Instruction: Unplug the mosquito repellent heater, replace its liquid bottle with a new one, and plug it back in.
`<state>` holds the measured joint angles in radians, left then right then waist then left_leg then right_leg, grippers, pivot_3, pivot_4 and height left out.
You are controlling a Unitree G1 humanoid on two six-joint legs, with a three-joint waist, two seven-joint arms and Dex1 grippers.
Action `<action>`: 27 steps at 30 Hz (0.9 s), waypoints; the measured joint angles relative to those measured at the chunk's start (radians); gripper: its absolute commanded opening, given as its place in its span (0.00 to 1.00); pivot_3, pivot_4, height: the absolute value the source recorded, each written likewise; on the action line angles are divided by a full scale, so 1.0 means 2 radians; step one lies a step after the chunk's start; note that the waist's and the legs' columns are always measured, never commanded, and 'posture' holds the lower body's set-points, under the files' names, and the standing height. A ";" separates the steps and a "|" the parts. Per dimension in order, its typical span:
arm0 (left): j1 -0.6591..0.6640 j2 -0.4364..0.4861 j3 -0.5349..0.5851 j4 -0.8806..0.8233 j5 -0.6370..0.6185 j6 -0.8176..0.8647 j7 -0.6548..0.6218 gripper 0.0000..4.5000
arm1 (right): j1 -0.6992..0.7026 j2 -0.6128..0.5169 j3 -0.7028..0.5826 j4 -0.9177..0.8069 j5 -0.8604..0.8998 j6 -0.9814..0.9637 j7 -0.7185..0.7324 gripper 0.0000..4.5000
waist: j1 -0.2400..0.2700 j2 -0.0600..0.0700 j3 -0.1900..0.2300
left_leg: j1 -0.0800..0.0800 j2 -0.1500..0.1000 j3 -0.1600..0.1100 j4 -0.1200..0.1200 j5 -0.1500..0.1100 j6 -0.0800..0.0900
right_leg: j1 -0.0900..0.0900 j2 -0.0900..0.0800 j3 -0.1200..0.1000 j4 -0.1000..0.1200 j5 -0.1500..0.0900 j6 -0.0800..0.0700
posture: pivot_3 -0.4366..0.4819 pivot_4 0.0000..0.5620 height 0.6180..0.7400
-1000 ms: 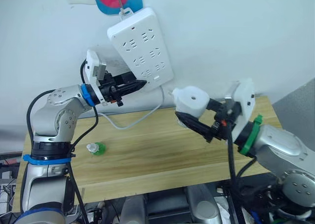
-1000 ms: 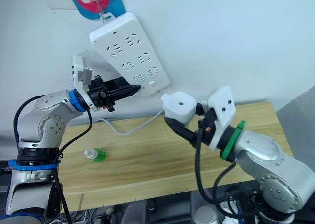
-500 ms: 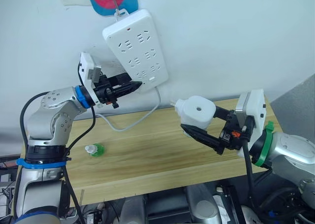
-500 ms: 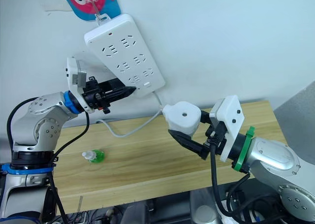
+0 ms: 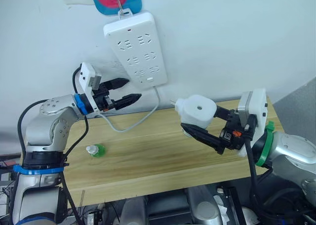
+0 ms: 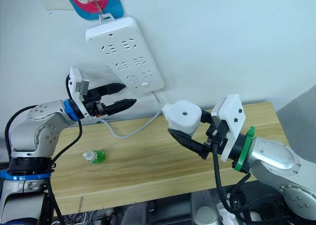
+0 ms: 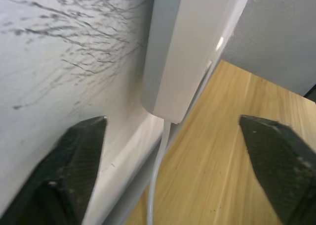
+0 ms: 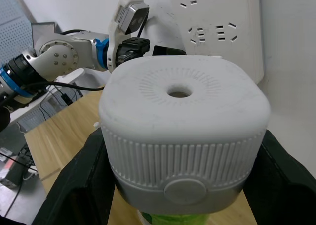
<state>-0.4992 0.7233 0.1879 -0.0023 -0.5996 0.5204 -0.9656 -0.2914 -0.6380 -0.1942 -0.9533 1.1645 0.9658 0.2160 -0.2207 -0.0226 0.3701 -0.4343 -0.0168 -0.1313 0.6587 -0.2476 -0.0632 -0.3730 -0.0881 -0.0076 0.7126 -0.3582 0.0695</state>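
Left eye view: right hand (image 5: pixel 197 129) grips unplugged heater (image 5: pixel 196 111); left hand (image 5: pixel 129 89) open, empty; capped bottle (image 5: pixel 96 149) unused on table (image 5: pixel 148 156).

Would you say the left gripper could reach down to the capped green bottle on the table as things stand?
Probably yes: the left gripper is open and empty, and the capped green bottle lies alone below its arm.
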 measured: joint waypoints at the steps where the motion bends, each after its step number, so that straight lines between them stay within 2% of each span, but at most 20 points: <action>1: 0.013 0.006 0.013 -0.011 -0.009 0.009 0.002 0.99 | 0.002 -0.001 0.000 0.002 0.006 -0.003 -0.002 0.66 | -0.001 0.000 0.000 | 0.000 0.001 0.000 0.000 0.000 0.000 | 0.000 0.000 0.000 0.000 0.000 0.000 | 0.11 0.52 1.00; 5: 0.075 0.028 0.069 -0.075 -0.055 0.057 0.009 0.99 | 0.005 -0.005 0.001 0.013 0.033 -0.023 -0.016 0.66 | 0.003 0.000 0.000 | 0.000 0.004 0.000 0.000 0.000 0.000 | 0.000 0.001 0.000 0.000 0.000 0.000 | 0.13 0.49 1.00; 11: 0.146 0.030 0.109 -0.163 -0.111 0.106 0.035 0.99 | 0.015 -0.010 0.009 0.031 0.057 -0.046 -0.025 0.66 | 0.015 0.000 -0.006 | 0.000 0.004 0.000 0.000 0.000 0.000 | 0.000 0.000 0.000 0.000 0.000 0.000 | 0.17 0.41 1.00; 14: 0.172 0.027 0.115 -0.195 -0.132 0.117 0.047 0.99 | 0.015 -0.010 0.011 0.040 0.065 -0.056 -0.029 0.66 | 0.019 -0.001 -0.012 | 0.000 0.004 0.000 0.000 0.000 0.000 | 0.000 0.000 0.000 0.000 0.000 0.000 | 0.18 0.40 1.00; 20: 0.215 -0.018 0.119 -0.251 -0.167 0.113 0.081 0.99 | 0.007 -0.011 0.022 0.051 0.087 -0.072 -0.050 0.66 | 0.026 0.000 -0.018 | 0.001 0.004 0.001 0.000 0.000 -0.001 | 0.000 0.001 0.000 0.001 0.000 0.000 | 0.18 0.44 1.00; 24: 0.223 -0.065 0.122 -0.256 -0.224 0.094 0.077 0.99 | -0.005 -0.012 0.032 0.051 0.109 -0.078 -0.076 0.66 | 0.030 -0.001 -0.019 | 0.001 0.004 0.001 0.001 0.000 -0.001 | 0.000 0.001 0.000 0.001 0.000 -0.001 | 0.18 0.48 1.00; 27: 0.235 -0.072 0.118 -0.266 -0.224 0.078 0.076 0.99 | -0.009 -0.012 0.040 0.051 0.129 -0.084 -0.103 0.66 | 0.030 0.000 -0.019 | 0.001 0.004 0.001 0.001 0.000 -0.001 | 0.000 0.001 0.000 0.001 0.000 -0.001 | 0.17 0.52 1.00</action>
<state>-0.0293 0.5787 0.4230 -0.5344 -1.0476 0.6767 -0.8126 -0.3088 -0.6627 -0.1146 -0.8504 1.4228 0.7986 0.0093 -0.1605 -0.0236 0.3329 -0.4328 -0.0080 -0.1298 0.6601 -0.2467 -0.0647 -0.3727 -0.0862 -0.0068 0.7146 -0.3576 0.0685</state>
